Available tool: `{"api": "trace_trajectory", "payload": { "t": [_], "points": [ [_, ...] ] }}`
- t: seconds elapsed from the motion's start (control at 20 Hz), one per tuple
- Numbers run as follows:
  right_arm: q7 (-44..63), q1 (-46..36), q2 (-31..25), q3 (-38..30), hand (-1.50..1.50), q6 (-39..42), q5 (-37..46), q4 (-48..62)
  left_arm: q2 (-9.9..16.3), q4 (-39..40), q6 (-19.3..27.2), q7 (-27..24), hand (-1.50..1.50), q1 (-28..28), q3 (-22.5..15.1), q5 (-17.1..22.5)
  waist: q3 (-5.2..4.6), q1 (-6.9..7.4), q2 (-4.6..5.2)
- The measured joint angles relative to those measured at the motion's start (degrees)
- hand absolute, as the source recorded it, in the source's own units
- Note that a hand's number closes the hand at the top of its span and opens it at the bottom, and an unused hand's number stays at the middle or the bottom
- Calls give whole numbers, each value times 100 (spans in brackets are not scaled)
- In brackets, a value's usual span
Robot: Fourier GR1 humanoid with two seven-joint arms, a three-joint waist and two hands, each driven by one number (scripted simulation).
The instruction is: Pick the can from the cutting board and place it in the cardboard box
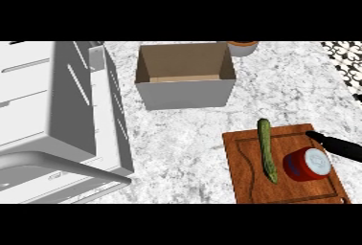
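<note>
Beside can (pixel 308 164), right hand (pixel 338 145) fingers extended.

1. The can (pixel 308 164), red with a pale lid, stands upright at the lower right of the frame, on the right half of the cutting board.
2. The cutting board (pixel 249 182) is brown wood with a groove round its rim, flat at lower right.
3. The cardboard box (pixel 186 93) stands open-topped at upper centre, well apart from the board.
</note>
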Motion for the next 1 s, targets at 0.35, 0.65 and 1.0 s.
{"api": "trace_trajectory", "payload": {
  "t": [0.35,0.65,1.0],
  "points": [
    [682,484,-1367,303,-150,668,803,-137,-1,0,-335,-19,0,-25,80,35,6,29,12],
    [1622,829,-2433,851,-150,1758,1184,-498,-1,22,-494,-7,0,-59,122,114,8,59,16],
    [2939,861,-2867,1311,-150,2567,1117,-1292,-3,71,-506,61,0,-136,119,191,11,124,24]
  ]
}}
